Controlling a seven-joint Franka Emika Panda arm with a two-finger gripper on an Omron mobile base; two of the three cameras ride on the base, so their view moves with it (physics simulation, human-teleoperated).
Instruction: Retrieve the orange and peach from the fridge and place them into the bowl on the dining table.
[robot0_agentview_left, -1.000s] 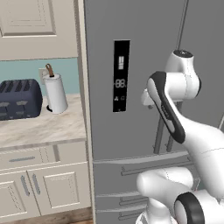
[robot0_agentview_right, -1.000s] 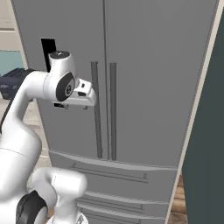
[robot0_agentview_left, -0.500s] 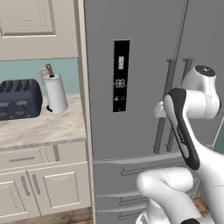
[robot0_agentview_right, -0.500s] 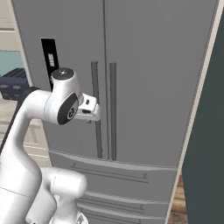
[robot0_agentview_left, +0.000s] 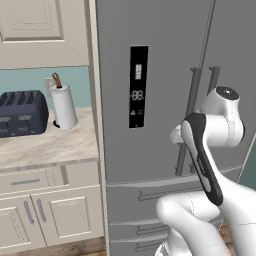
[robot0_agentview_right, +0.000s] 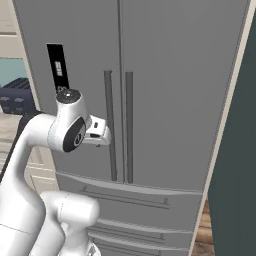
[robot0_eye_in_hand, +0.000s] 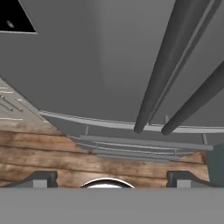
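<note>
Grey steel fills the scene: the fridge (robot0_agentview_left: 165, 100) stands closed, its two doors meeting at a centre seam with a pair of long vertical bar handles (robot0_agentview_right: 119, 127) side by side, a black display panel (robot0_agentview_left: 138, 86) on the left door and drawers (robot0_agentview_right: 130, 200) below. The gripper (robot0_eye_in_hand: 111, 178) hangs in front of the left door, just left of the handles and apart from them, its two dark finger tips (robot0_eye_in_hand: 43, 179) spread wide with nothing between them. In the hand view the two bars run up to the right, their lower ends just above the drawer line, and a strip of wooden floor (robot0_eye_in_hand: 65, 157) lies beneath. In the right base view the hand (robot0_agentview_right: 97, 133) sits near the left handle at mid height. To the left of the fridge, a beige counter (robot0_agentview_left: 47, 145) on cream cabinets (robot0_agentview_left: 45, 210) carries a dark toaster (robot0_agentview_left: 22, 113) and a white paper-towel roll (robot0_agentview_left: 64, 106).
</note>
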